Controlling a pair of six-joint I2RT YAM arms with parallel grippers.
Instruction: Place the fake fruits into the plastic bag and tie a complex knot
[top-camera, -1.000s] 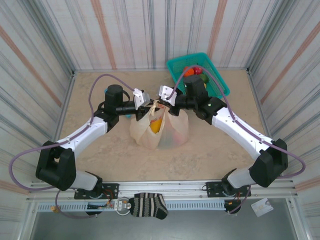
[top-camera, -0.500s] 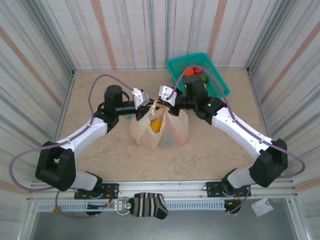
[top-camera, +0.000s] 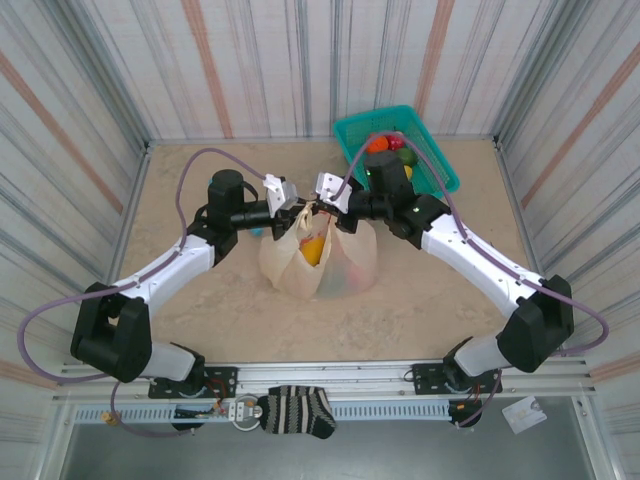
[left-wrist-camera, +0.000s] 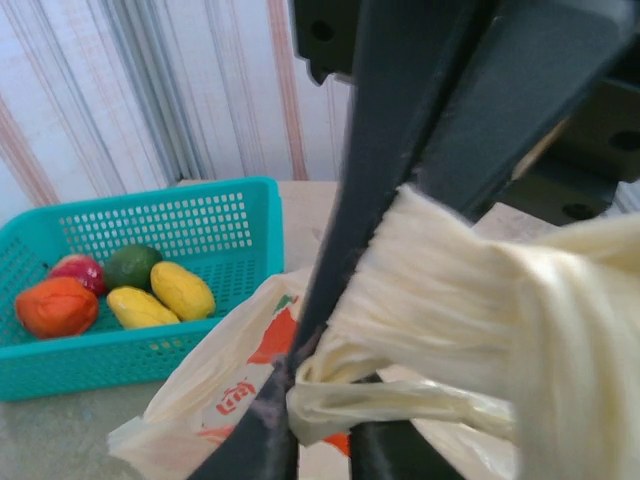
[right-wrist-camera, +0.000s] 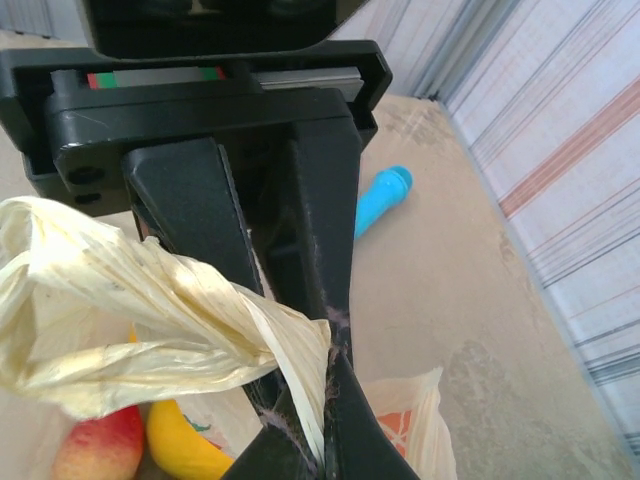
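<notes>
Since a second ago the left gripper (top-camera: 292, 212) has drawn its jaws in on the bag's handle, while the right arm has hardly shifted. Both grippers meet above the plastic bag (top-camera: 320, 265), which sits on the table (top-camera: 200, 310) at the middle of the top view with its two handles pulled up between them.

In the left wrist view the dark fingers (left-wrist-camera: 352, 215) are clamped on a twisted cream rope of handle that bulges out toward 3 o'clock. The right gripper (top-camera: 325, 204) is pinched together on the other handle. In its wrist view the bunched plastic runs from 9 o'clock down between the fingers (right-wrist-camera: 320, 230).

Some of the fake fruits (top-camera: 312, 250) are in the bag: a yellow one shows at its mouth from above, and the right wrist view shows a red fruit (right-wrist-camera: 95, 445) and a yellow fruit (right-wrist-camera: 185, 440) at 7 o'clock.

Others lie in the teal basket (top-camera: 440, 165) at 1 o'clock from the bag: orange, red, green and two yellow ones in the left wrist view.

A blue cylinder (right-wrist-camera: 382, 198) lies on the table at 9 o'clock from the right fingers
</notes>
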